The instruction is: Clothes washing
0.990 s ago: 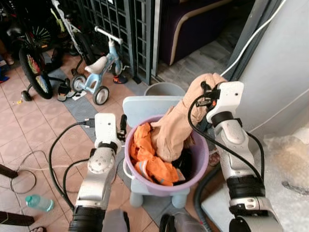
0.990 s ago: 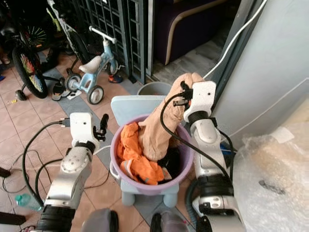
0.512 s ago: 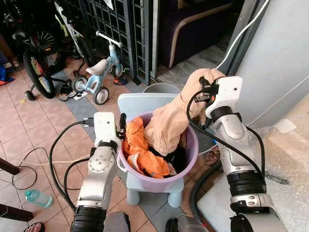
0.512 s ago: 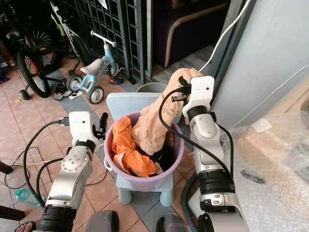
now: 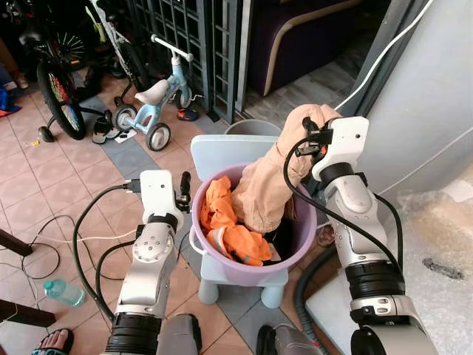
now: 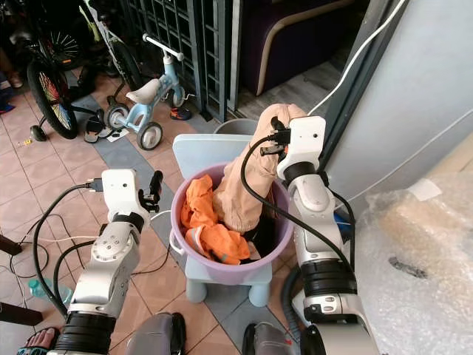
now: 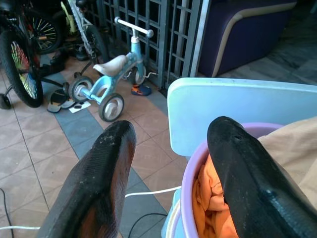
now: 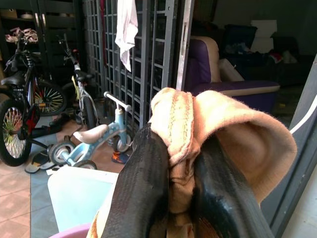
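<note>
**Q:** Purple tub first. Where does it sit in the head views?

**A:** I log the purple tub on a pale blue child's chair, whose backrest rises behind the tub. Inside the tub lie an orange garment and some dark cloth. A tan garment hangs from above the tub's far rim down into it. The right gripper is above that far rim, fingers pinched tight on the top of the tan garment. The left gripper is just beside the tub's left rim, holding nothing.

**Q:** Surroundings, relative to the tub?

**A:** Beyond the tub to the left, a light blue tricycle stands by a dark metal grille, with a bicycle further left. A plastic bottle lies on the tiles well left of the tub, near a loose cable. To the tub's right, I see crinkled clear plastic sheeting.

**Q:** Left wrist view?

**A:** I read the two black fingers spread apart, nothing between them. The tub's rim runs beside one finger, orange cloth inside it, chair backrest behind.

**Q:** Right wrist view?

**A:** Both fingers are clamped on a bunched fold of tan garment, which bulges over the fingertips. The chair's edge and a sliver of the tub's rim show below.
</note>
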You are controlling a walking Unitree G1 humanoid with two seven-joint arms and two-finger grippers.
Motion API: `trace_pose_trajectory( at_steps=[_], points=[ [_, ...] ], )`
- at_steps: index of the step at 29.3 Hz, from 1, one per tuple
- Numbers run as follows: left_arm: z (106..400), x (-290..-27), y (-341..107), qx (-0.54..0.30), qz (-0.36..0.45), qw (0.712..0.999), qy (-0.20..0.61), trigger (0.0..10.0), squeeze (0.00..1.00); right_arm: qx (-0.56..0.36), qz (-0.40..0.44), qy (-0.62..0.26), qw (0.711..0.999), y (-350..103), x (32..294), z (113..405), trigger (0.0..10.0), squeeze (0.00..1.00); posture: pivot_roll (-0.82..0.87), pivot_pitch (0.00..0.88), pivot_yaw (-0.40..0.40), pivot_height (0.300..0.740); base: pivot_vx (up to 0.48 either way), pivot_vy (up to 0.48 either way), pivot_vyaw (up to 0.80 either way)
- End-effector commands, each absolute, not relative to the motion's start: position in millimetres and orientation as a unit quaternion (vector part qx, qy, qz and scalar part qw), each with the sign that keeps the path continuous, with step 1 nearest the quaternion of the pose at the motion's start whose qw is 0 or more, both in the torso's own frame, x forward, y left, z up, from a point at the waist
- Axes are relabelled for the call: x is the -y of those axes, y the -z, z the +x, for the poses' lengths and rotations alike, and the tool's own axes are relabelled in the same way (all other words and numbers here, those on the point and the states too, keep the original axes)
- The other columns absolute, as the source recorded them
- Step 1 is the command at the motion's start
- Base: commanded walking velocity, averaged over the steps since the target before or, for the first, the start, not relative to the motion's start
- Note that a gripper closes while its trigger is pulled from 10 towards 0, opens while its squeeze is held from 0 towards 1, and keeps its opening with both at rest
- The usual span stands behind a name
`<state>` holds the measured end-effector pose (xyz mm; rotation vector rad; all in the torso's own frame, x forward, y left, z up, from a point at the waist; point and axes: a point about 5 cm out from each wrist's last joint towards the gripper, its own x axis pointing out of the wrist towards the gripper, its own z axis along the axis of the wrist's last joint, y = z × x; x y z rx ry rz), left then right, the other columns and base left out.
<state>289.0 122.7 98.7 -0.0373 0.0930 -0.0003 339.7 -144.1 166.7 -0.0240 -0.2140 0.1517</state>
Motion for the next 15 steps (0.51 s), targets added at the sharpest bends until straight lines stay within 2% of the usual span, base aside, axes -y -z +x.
trace_pose_trajectory(
  at_steps=[1,9,12,13,14,15],
  points=[
    [287.9,-122.6,-95.6,-0.055,-0.018,0.998,-0.002,10.0,0.0,0.115,-0.009,-0.073,0.991,-171.8,143.6,340.9,0.0,0.0,-0.01,0.048,0.001,0.74,-0.337,0.0,0.0],
    [287.7,-122.3,-95.6,-0.054,-0.017,0.998,-0.001,10.0,0.0,0.113,-0.008,-0.074,0.991,-171.1,142.8,340.7,0.0,0.0,-0.01,0.049,0.0,0.74,-0.317,0.0,0.0],
    [287.6,-122.2,-96.5,-0.05,-0.021,0.999,-0.001,10.0,0.0,0.113,-0.009,-0.074,0.991,-171.3,142.7,340.7,0.0,0.0,-0.01,0.05,-0.001,0.74,0.0,0.0,0.0],
    [287.6,-122.3,-96.7,-0.049,-0.021,0.999,-0.001,10.0,0.0,0.113,-0.009,-0.075,0.991,-171.4,142.7,340.8,1.9,0.0,-0.01,0.05,-0.001,0.74,0.0,0.0,0.0],
    [287.3,-122.3,-98.4,-0.04,-0.026,0.999,0.008,10.0,0.0,0.112,-0.015,-0.068,0.991,-172.8,144.3,342.7,10.0,0.0,-0.01,0.051,-0.001,0.74,0.0,0.0,0.0],
    [286.8,-122.3,-99.8,-0.032,-0.03,0.999,0.015,10.0,0.0,0.111,-0.017,-0.062,0.992,-174.1,145.8,343.9,10.0,0.0,-0.01,0.052,-0.001,0.74,0.0,0.0,0.0]
  ],
)
